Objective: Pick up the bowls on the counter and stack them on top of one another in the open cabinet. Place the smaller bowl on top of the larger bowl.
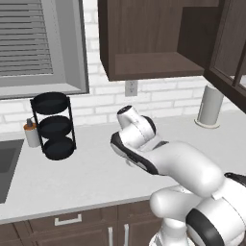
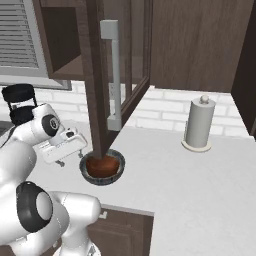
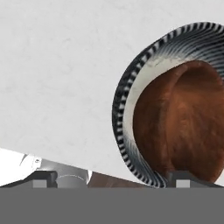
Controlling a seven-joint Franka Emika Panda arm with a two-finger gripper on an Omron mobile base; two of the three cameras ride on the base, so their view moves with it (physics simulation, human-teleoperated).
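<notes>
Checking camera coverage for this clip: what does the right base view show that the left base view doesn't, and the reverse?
Right base view alone: the smaller bowl nested in the larger bowl on the counter, below the glass cabinet door, with the open gripper beside them. Left base view alone: the soap bottle. Both: open cabinet, counter, black rack, paper towel roll.

White brick wall point(image 1: 158, 91), blinded window point(image 1: 26, 41)

reddish-brown smaller bowl point(image 3: 183, 127), grey ribbed larger bowl point(image 3: 131, 87), white counter point(image 3: 57, 74)
</notes>
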